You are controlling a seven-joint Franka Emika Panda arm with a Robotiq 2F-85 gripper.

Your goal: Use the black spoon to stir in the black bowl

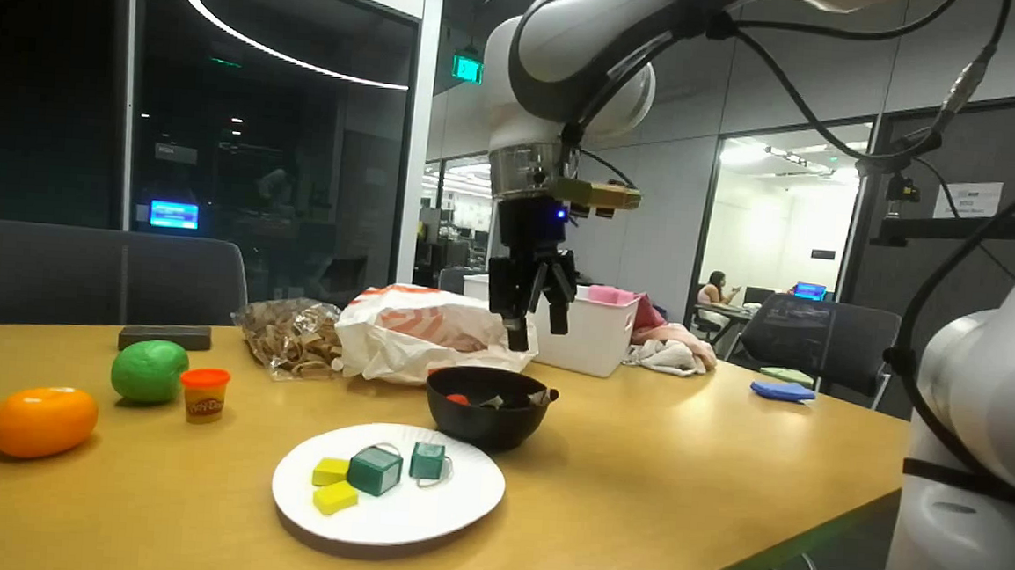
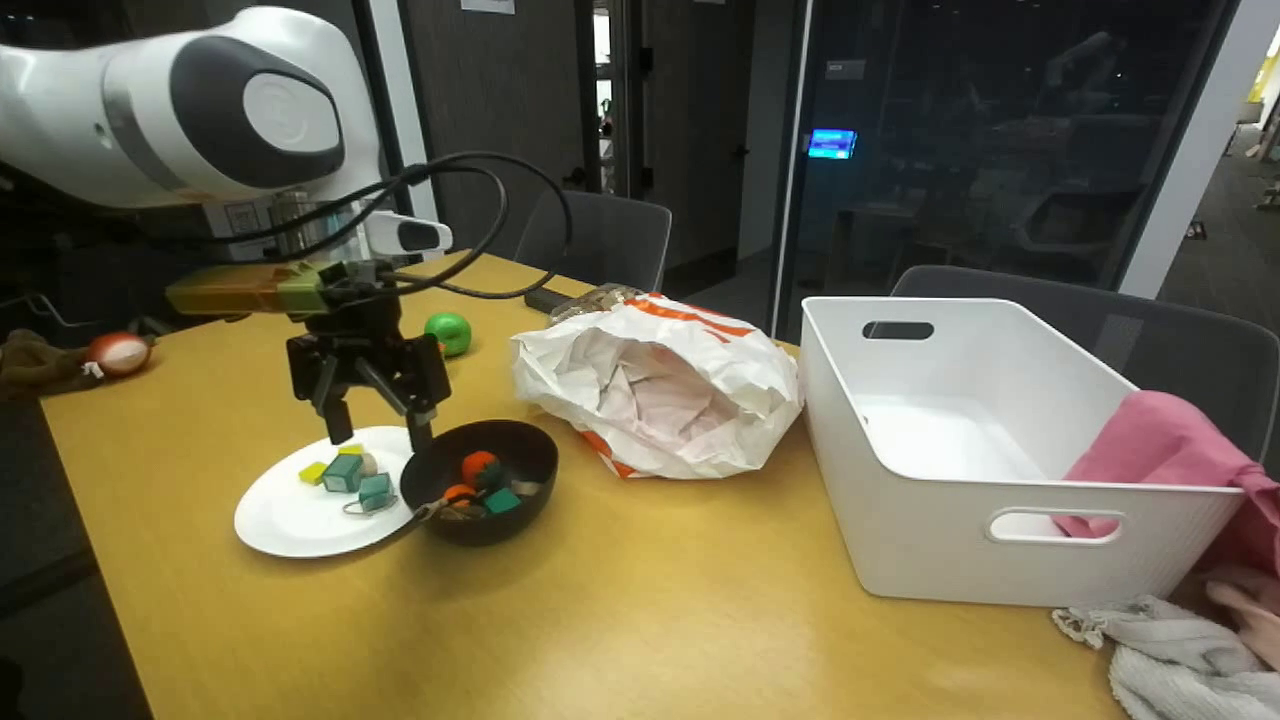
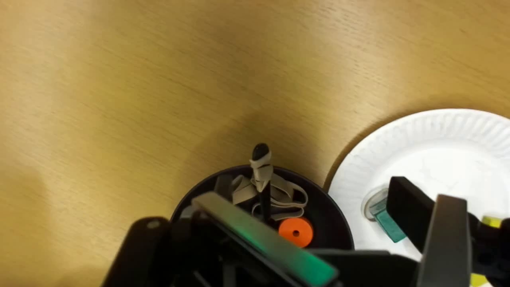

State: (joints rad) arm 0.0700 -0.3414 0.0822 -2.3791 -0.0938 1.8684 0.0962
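plate, white and bearing teal and yellow blocks, lies toward the left edge of the table in an exterior view, the gripper hanging in the air, fingers spread wide. just right sits the black bowl with the black spoon in it, its handle end past the rim in the wrist view. farther right, a crumpled bag and a white bin rest near the far edge.
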